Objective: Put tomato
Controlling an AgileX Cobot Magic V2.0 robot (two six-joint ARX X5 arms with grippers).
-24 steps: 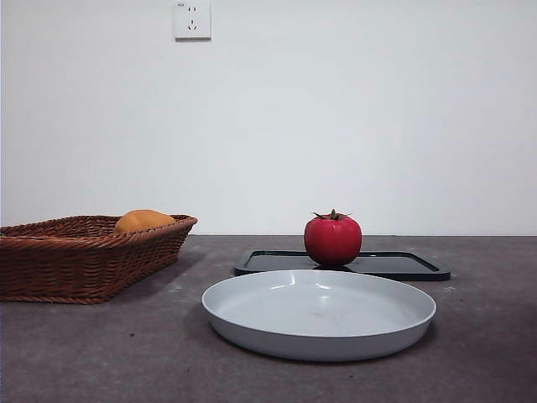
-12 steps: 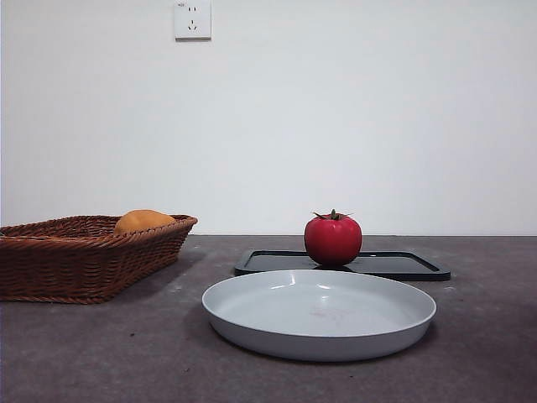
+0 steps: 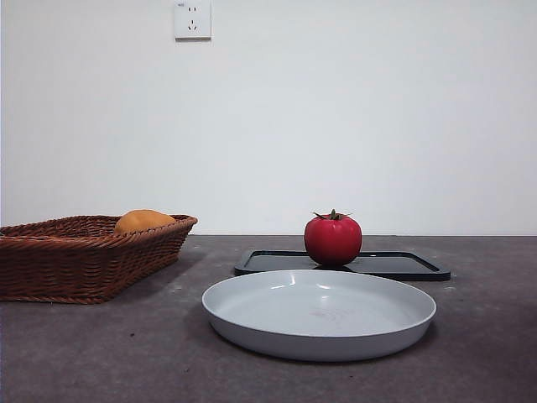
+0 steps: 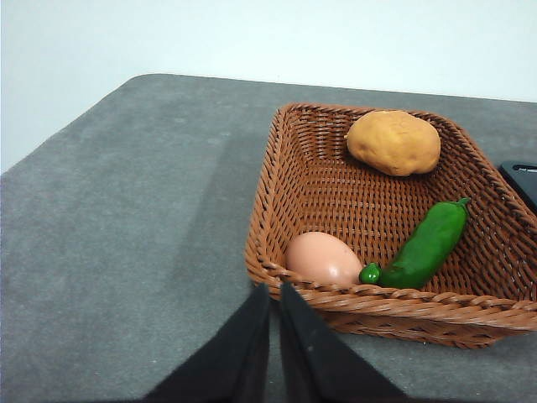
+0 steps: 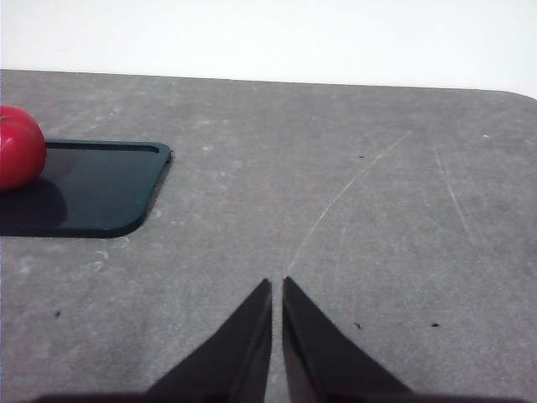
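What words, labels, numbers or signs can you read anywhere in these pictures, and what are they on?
Wall socket: a tiny dark mark at its upper left corner, too small to read.
No readable text on the tomato, black tray, white plate or wicker basket.
None on the potato, green pepper or egg in the basket.

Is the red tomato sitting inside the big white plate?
No, the tomato stands on the black tray behind the white plate, which holds nothing.
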